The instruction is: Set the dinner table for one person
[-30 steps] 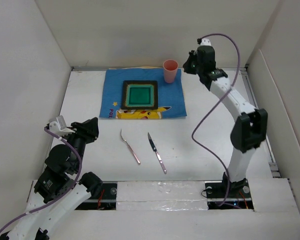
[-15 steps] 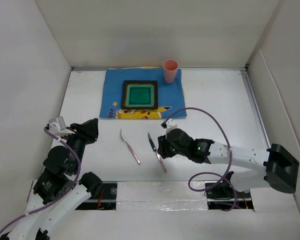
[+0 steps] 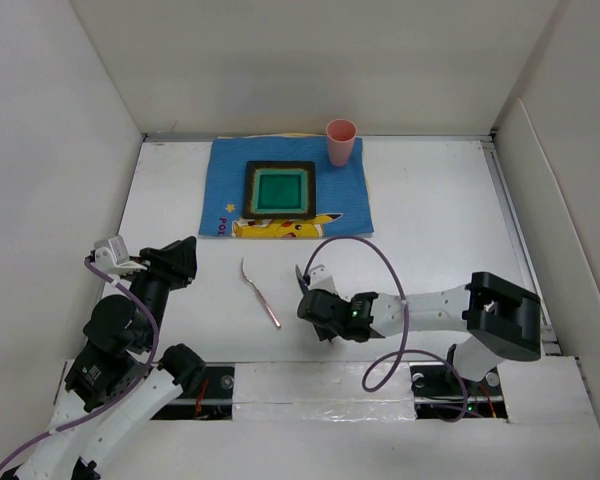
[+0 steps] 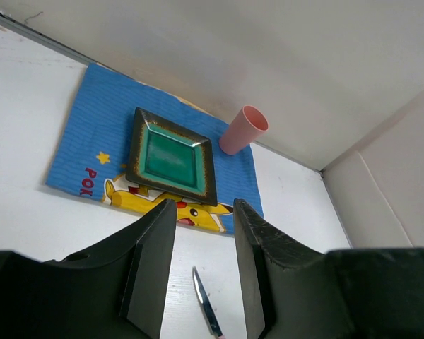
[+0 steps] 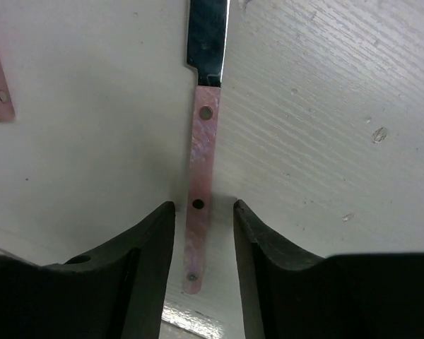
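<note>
Right gripper [image 5: 203, 208], jaws spread astride the knife [image 5: 202, 152] handle, now closes on it at table level; left gripper [image 4: 203, 208] hovers, jaws spread.

Table [image 3: 430, 220] white. Mat [image 3: 225, 175] blue, thin stripes, yellow cartoon print. Plate [image 3: 280, 189] green, dark brown rim. Cup [image 3: 340, 142] pink. Knife [image 5: 201, 152] handle pink.
</note>
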`<action>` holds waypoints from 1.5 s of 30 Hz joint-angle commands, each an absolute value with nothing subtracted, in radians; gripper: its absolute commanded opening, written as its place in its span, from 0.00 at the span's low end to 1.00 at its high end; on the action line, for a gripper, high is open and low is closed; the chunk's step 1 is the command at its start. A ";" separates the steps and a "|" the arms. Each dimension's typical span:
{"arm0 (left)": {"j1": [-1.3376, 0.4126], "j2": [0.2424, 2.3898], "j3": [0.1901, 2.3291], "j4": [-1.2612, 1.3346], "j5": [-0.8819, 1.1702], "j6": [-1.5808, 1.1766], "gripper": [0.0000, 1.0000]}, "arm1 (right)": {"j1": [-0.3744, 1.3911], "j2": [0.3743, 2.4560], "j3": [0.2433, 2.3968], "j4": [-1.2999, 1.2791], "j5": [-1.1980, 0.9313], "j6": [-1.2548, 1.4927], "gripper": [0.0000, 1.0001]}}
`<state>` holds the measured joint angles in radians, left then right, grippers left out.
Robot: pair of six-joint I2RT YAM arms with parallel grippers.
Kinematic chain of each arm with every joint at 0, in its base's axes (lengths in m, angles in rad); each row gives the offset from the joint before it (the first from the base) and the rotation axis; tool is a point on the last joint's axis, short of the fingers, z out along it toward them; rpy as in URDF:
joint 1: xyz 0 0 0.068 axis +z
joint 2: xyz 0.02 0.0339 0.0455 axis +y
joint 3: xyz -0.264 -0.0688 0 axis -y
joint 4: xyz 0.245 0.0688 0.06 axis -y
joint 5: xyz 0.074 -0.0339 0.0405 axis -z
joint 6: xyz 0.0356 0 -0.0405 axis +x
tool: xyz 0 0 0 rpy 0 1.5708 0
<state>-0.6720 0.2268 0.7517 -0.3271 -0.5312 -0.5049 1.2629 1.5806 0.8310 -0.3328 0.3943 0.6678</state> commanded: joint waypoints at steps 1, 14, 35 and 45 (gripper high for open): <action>-0.669 0.232 0.752 -0.296 -0.526 -0.500 0.35 | 1.267 1.603 0.870 -0.327 0.434 0.695 0.36; -0.669 0.239 0.750 -0.284 -0.514 -0.494 0.35 | 1.238 1.336 0.930 -0.341 0.502 0.630 0.00; -0.669 0.221 0.747 -0.293 -0.531 -0.497 0.35 | 0.571 1.948 1.455 -0.167 0.193 0.416 0.00; -0.669 0.226 0.749 -0.290 -0.534 -0.495 0.35 | 0.538 2.077 1.536 -0.193 0.132 0.448 0.00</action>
<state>-0.6720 0.2256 0.7517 -0.3264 -0.5278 -0.5045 0.5407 2.0720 1.4899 -0.2005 0.1596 0.4412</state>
